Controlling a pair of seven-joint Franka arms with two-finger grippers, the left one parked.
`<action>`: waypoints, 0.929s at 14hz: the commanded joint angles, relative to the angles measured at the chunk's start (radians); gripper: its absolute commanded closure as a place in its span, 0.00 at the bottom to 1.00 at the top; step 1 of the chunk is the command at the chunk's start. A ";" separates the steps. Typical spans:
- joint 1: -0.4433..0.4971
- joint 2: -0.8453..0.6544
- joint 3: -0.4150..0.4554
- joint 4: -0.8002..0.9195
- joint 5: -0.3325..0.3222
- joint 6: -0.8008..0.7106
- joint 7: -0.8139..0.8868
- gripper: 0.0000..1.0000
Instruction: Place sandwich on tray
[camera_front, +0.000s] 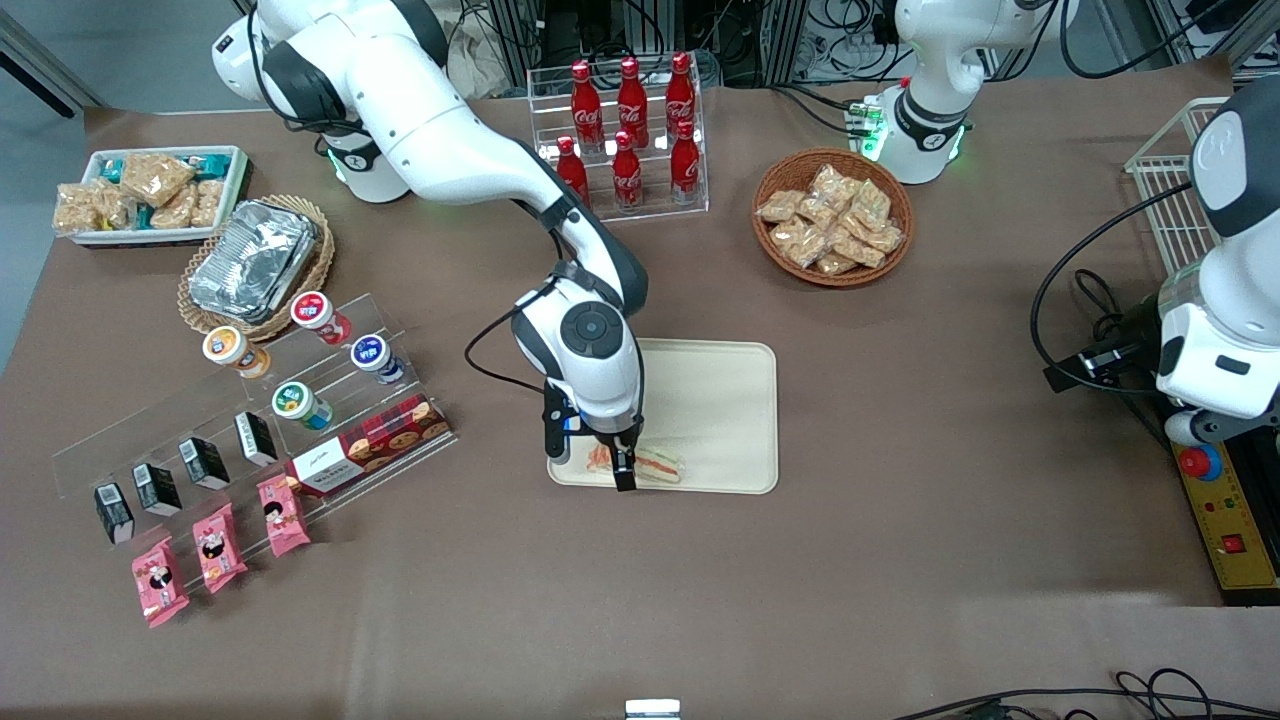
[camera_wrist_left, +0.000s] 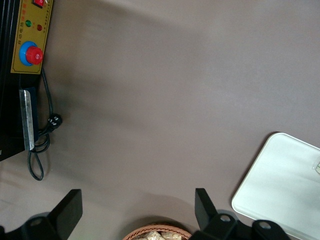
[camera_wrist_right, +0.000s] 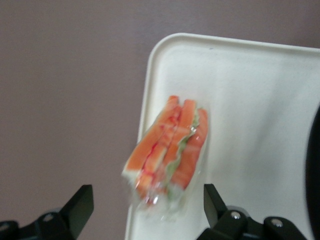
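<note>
Sandwich (camera_wrist_right: 167, 155) lying on tray (camera_front: 725, 400), at the tray corner nearest the front camera toward the working arm's end. Gripper (camera_front: 622, 470) directly above sandwich, fingers (camera_wrist_right: 77, 207) spread wide, holding nothing.

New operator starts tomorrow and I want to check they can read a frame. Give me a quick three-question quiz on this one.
1. True or false: the sandwich lies on the tray.
2. The gripper hangs over the sandwich with its jaws: A) open, B) shut on the sandwich, C) shut on a bottle.
3. How many red cola bottles stand in the clear rack?

Key: 1 true; 2 A; 3 six.
</note>
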 joint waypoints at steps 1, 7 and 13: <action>-0.008 -0.092 0.002 -0.016 -0.017 -0.049 0.008 0.02; -0.089 -0.304 0.037 -0.069 -0.014 -0.244 -0.268 0.02; -0.221 -0.421 0.037 -0.094 -0.026 -0.429 -0.904 0.02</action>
